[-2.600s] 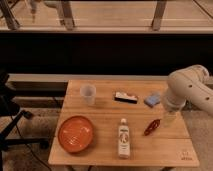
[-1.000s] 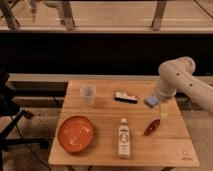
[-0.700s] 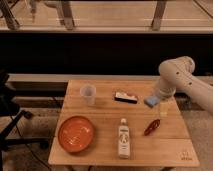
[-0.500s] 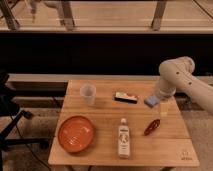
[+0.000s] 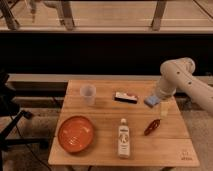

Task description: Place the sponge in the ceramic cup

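Just beside the sponge [image 5: 151, 101], the gripper [image 5: 164, 109] hangs spread and empty; likely the reach, needing centring before pinching, cup [image 5: 88, 93] well apart

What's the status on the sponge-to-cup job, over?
Gripper open, high above the right side of the table, beside the sponge. Sponge lying loose, not gripped; ceramic cup at far left. Flat box lies between them.

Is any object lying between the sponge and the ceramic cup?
Yes: the flat black-and-white box lies between the sponge and the ceramic cup. The open gripper hangs close beside the sponge, with nothing visible between them.
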Motion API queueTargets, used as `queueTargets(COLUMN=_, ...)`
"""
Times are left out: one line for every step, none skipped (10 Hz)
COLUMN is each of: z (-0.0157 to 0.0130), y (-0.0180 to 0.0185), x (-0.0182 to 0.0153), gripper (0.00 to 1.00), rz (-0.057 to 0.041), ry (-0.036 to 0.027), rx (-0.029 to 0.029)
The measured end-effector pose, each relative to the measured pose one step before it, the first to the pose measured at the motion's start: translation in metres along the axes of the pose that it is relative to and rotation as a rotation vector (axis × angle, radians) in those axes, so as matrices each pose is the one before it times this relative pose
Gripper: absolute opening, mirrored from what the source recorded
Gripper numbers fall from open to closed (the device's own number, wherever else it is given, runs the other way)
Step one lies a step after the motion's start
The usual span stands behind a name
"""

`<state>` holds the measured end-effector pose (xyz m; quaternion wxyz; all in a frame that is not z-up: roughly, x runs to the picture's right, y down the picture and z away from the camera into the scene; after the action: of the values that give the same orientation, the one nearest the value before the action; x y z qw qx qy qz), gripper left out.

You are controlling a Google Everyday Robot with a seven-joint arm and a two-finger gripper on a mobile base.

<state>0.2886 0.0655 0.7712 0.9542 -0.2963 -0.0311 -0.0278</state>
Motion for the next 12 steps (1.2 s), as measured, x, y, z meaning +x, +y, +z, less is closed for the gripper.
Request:
queueTargets(z=0.00277, y=-0.00163, x=0.00000, gripper=1.00, rz=-0.00552, ry=-0.00293, rx=-0.00175)
queueTargets(z=0.00316, y=-0.00030, x=-0.00005, gripper=1.00, rz=-0.00469, ry=-0.00476, rx=-0.00357)
queueTargets(z=0.00197, y=-0.00017, x=0.00159, gripper=1.00, rz=-0.00333, ry=-0.00053, rx=-0.00086)
queueTargets(z=0.00199, y=-0.00147, x=0.00105, gripper=1.00, rz=-0.00516, ry=-0.00603, rx=0.00005)
queueTargets(z=0.00536, y=-0.00146, x=0.00322, gripper=1.00, rz=-0.00305, ry=-0.00543, rx=-0.00193)
queueTargets(z=0.00592, y=-0.00239, x=0.00209, gripper=1.00, rz=-0.00304, ry=-0.00544, rx=-0.00047)
queueTargets(z=0.00173, y=-0.00198, x=-0.00096, gripper=1.00, rz=-0.00450, ry=-0.00244, rx=0.00057)
queueTargets(z=0.00084, y=-0.00262, x=-0.00120, gripper=1.00, rz=-0.00673, ry=-0.00254, rx=0.00026)
queueTargets(z=0.00139, y=-0.00247, x=0.00099, gripper=1.00, rz=-0.00246, ry=-0.00382, rx=0.00115)
queueTargets(z=0.00010, y=-0.00090, x=0.00337, gripper=1.00, rz=-0.00060, ry=-0.00124, rx=-0.00322)
queueTargets(z=0.00119, y=-0.00028, x=0.00212, gripper=1.00, rz=0.00032, ry=-0.00143, rx=-0.00253)
queueTargets(z=0.00262, y=-0.00174, x=0.00231, gripper=1.00, rz=-0.00297, ry=-0.00324, rx=-0.00408)
